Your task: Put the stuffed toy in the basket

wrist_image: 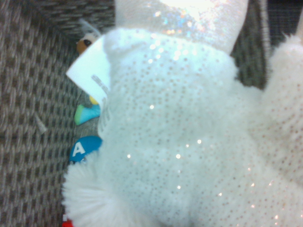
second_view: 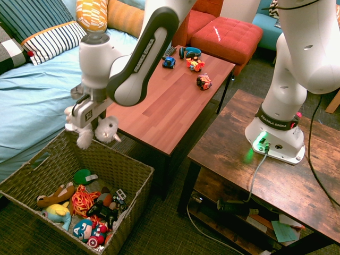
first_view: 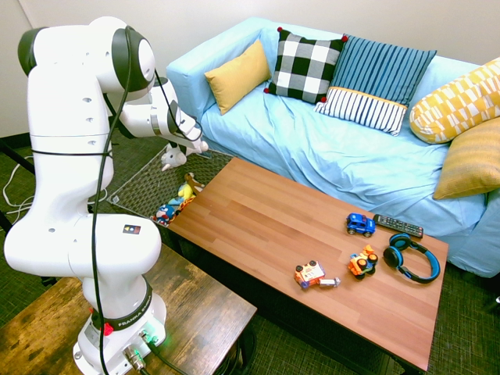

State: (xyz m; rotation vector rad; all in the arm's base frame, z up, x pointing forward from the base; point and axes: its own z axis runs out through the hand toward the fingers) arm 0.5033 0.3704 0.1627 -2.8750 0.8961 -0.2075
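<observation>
In the first exterior view, the gripper (first_view: 186, 145) is closed on the toy (first_view: 173, 158), which hangs directly under it, at the far side of the basket (first_view: 144, 186) beside the sofa (first_view: 312, 148). The arm reaches there because the basket stands on the floor, past the end of the worktop (first_view: 266, 234). The other small toys (first_view: 173, 205) in the basket lie lower than the gripper and nearer to the worktop.

In the second exterior view, the gripper (second_view: 85, 118) points almost straight down and its jaws are shut on the toy (second_view: 101, 130), so the plush body hangs free, just over the rim of the basket (second_view: 135, 178) at its far corner. I judge that the toy is held high so that it clears the rim. The toys (second_view: 87, 210) already inside lie well below the gripper.

In the wrist view, the toy (wrist_image: 189, 142) fills nearly all the picture, because it is held so close under the camera. Beside it the woven wall of the basket (wrist_image: 33, 118) is seen, with some coloured pieces lower down.
</observation>
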